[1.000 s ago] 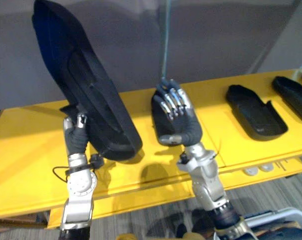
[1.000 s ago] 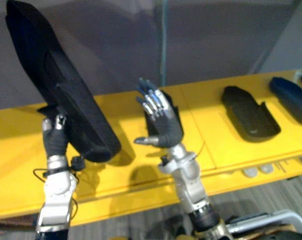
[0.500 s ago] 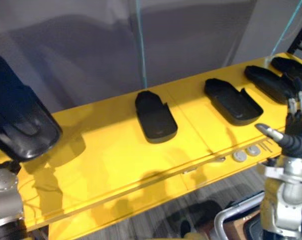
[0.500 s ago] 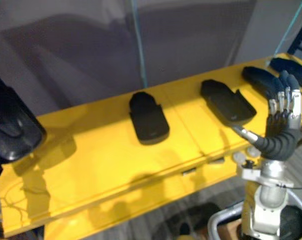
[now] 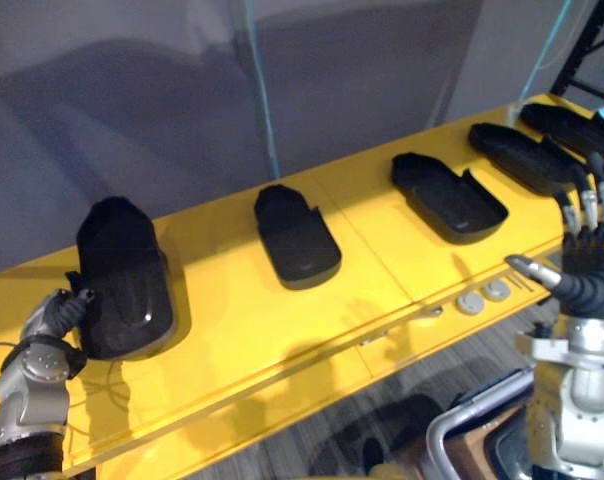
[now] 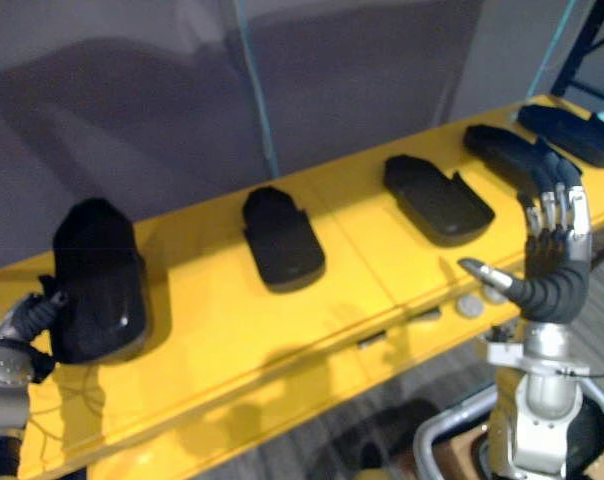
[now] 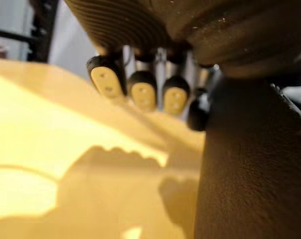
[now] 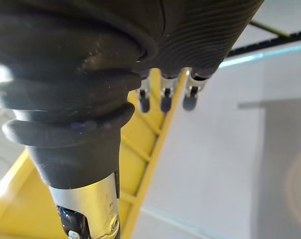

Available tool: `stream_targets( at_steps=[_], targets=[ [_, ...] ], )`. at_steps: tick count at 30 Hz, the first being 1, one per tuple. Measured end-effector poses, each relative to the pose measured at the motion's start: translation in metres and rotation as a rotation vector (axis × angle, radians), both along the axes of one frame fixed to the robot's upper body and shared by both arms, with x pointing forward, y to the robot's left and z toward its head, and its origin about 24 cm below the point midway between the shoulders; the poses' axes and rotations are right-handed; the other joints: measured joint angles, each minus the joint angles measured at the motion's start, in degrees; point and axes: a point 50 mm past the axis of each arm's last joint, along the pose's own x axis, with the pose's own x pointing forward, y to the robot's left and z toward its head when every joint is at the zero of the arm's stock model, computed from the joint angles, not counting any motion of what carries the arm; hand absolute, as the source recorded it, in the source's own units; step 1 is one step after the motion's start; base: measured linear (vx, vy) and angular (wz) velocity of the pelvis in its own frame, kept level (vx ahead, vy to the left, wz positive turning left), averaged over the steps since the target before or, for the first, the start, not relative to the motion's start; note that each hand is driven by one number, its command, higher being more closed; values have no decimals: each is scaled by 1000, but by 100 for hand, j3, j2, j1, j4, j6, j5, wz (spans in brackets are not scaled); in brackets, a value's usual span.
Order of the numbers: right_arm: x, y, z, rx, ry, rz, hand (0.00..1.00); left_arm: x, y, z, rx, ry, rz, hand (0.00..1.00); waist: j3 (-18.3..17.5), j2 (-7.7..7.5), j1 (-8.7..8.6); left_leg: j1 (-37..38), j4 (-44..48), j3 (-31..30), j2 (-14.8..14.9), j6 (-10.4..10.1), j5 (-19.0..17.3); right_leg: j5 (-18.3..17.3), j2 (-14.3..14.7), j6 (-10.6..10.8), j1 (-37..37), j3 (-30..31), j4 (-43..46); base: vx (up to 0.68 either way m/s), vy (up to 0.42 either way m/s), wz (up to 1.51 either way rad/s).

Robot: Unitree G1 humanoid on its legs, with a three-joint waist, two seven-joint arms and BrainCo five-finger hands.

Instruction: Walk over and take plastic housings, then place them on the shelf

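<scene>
Once-raised housing (image 5: 122, 280) now lies on shelf (image 5: 232, 335), left robot hand (image 5: 54, 311) gripping it; right robot hand (image 5: 588, 276) spread.

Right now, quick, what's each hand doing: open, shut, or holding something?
Left hand: shut on the edge of the black plastic housing lying on the yellow shelf.
Right hand: open, fingers straight, holding nothing.

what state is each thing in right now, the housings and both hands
leftmost housing: lying on the yellow shelf, left hand at its near edge
left hand: against that housing, grip unclear
second housing: flat, hollow side up, untouched
third housing: flat, hollow side up, untouched
fourth housing: lying on the shelf
fifth housing: lying on the shelf
right hand: raised, open, empty
</scene>
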Motion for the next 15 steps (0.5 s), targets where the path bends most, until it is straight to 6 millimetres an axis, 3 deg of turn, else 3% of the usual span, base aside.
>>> stream_targets(
  at_steps=[5, 15],
  targets=[
    [-2, -1, -4, -3, 21, -4, 0, 1, -7, -15, 61, 120, -43, 100, 11, 32, -62, 61, -44, 139, 30, -1, -3, 6, 39, -1, -11, 120, -1, -31, -12, -12],
    [-5, -4, -8, -18, 51, -9, 0, -14, 9, -33, 98, 224, 92, 100, 84, 163, -150, 143, -38, 410, 70, -6, -5, 52, 83, -13, -77, 340, -1, -39, -13, -12]
  ],
)
